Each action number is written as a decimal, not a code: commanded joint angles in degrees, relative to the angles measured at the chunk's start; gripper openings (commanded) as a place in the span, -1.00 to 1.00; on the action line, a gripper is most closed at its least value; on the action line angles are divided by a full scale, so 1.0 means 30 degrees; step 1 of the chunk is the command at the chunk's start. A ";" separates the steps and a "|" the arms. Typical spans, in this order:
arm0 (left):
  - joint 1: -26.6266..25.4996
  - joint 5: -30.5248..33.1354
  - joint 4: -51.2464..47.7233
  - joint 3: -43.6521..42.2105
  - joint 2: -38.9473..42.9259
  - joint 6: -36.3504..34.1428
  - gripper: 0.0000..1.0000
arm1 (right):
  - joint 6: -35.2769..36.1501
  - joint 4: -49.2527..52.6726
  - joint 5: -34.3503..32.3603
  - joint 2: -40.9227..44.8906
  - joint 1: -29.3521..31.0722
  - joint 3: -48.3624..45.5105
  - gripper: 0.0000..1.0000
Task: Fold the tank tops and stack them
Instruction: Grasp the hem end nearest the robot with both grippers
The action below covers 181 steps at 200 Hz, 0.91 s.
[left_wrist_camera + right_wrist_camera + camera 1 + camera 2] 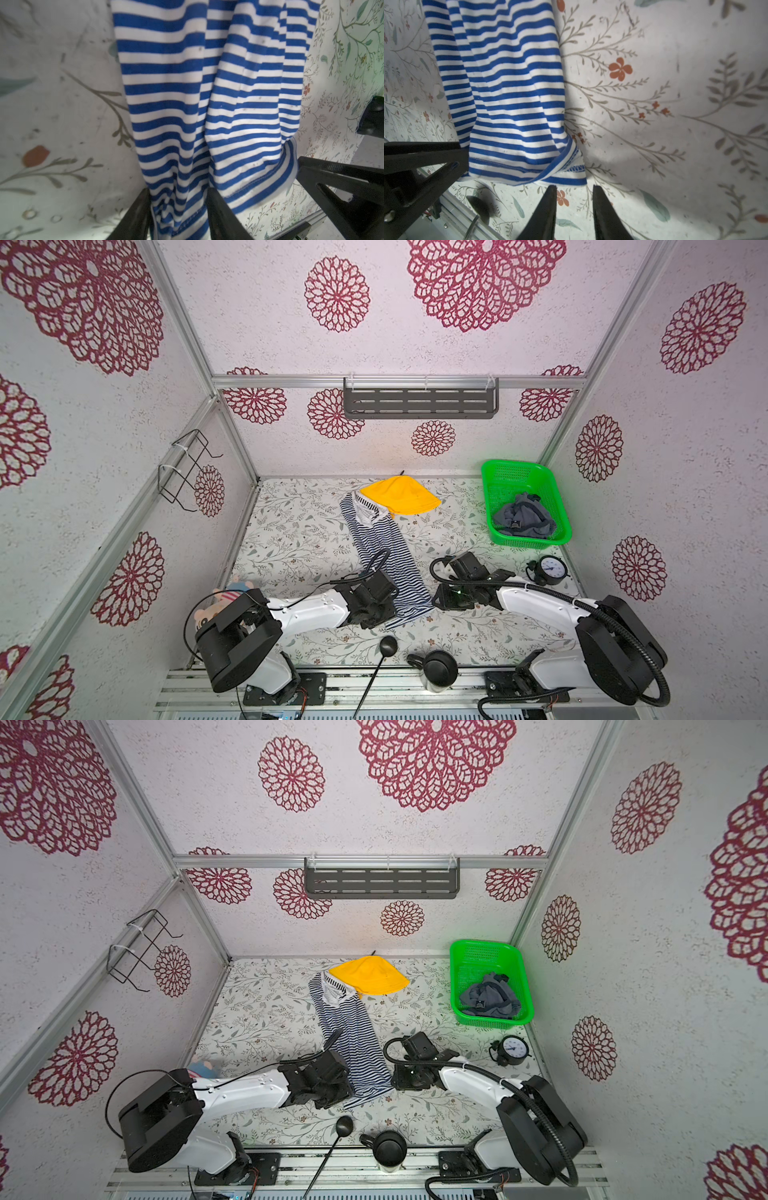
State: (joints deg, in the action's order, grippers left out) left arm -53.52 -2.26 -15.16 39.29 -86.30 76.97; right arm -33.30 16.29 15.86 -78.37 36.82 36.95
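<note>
Currently the navy-and-white striped cloth tank top (376, 547) lies stretched out mid-way across the floral-print tabletop (299, 531), its neck end partly under a yellow cloth hat (401, 493). Left gripper (177, 193) has jaws apart around the bunched hem. Right gripper (574, 186) has jaws slightly apart and empty, just short of the flipped hem corner. A crumpled slate blue-grey top (523, 516) sits in a green plastic basket (494, 489). Fabric looks light, limp and stretchy, so it will probably sag. Best hold: the hem corners, both layers.

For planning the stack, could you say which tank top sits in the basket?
The crumpled slate blue-grey cloth top, in the green plastic basket; the navy-and-white striped top lies outside it.
</note>
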 commanded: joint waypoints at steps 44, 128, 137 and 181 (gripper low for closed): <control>-0.0442 -0.0419 -0.0103 0.0259 -0.0742 -0.0076 -0.63 | -0.0473 -0.0714 -0.0417 -0.0595 0.0412 0.0122 -0.34; -0.0413 0.0240 -0.1084 -0.0243 0.0601 -0.0254 -1.00 | -0.0806 -0.0421 -0.0671 -0.0234 0.1087 0.0352 -0.95; -0.0413 0.0317 -0.1276 -0.0418 0.0896 -0.0229 -1.00 | -0.0724 -0.0100 -0.0737 -0.0067 0.1145 0.0496 -1.00; -0.0398 0.1199 -0.3100 -0.0675 0.2897 -0.0166 -1.00 | -0.0535 0.1659 -0.0805 0.1012 0.1319 0.1489 -1.00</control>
State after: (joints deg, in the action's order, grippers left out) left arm -54.39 -1.17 -20.32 37.50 -80.77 76.14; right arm -35.55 17.78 14.59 -78.13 40.10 37.91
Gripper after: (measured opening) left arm 0.061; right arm 0.040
